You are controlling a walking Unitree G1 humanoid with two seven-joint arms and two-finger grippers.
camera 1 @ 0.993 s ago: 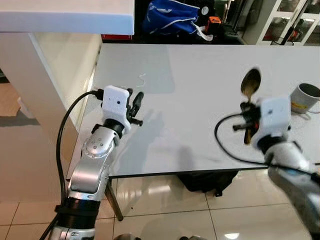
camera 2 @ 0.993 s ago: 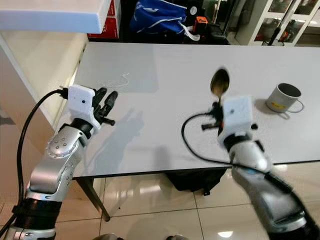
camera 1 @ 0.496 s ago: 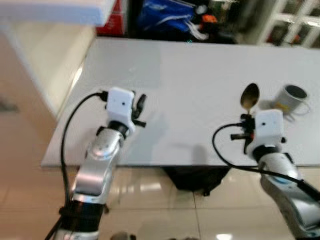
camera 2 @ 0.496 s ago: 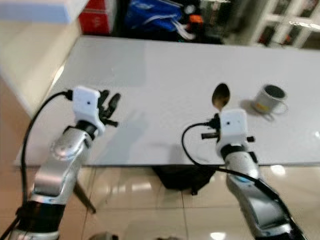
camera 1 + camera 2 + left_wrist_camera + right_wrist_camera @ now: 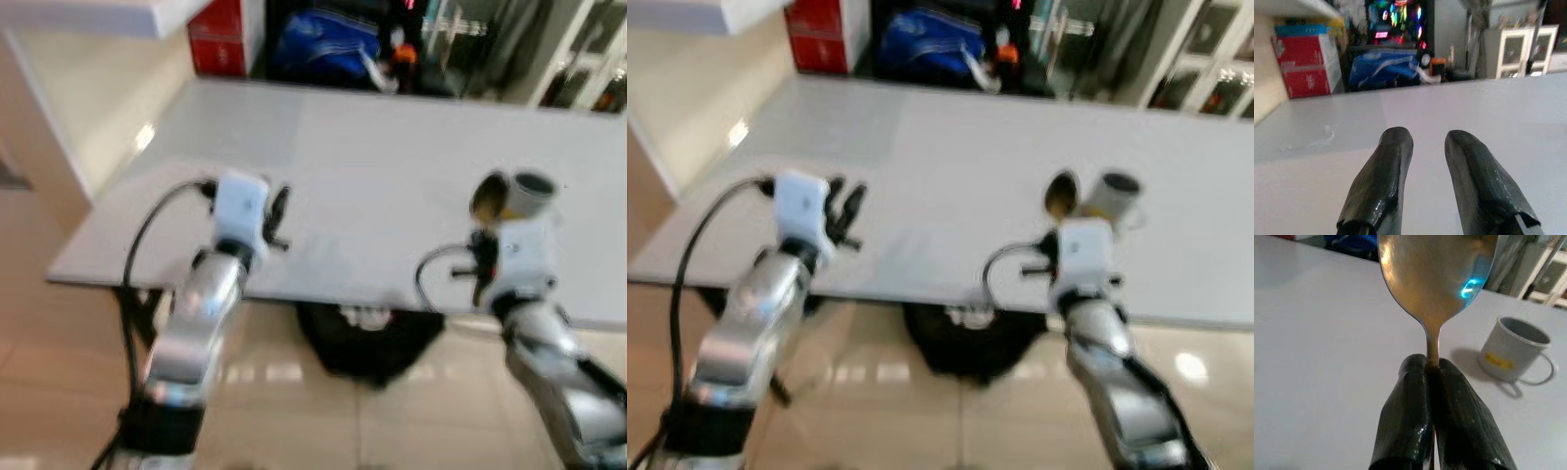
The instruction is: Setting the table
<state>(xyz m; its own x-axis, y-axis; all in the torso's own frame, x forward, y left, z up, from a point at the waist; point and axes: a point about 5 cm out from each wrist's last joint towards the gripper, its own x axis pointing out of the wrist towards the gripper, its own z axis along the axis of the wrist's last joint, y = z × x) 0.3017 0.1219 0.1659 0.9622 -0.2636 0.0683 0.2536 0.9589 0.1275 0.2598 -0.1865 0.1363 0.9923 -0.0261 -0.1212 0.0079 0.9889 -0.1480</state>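
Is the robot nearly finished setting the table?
Not nearly. Done: a mug stands on the white table. In hand: the right gripper pinches a spoon in its fingers. Left: laying that spoon down; the left gripper is open, holding nothing.

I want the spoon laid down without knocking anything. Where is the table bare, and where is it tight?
The right gripper holds the spoon. The white table is bare across its middle, between the left gripper and the spoon, and back toward the far edge. It is tight only beside the grey mug on the right.
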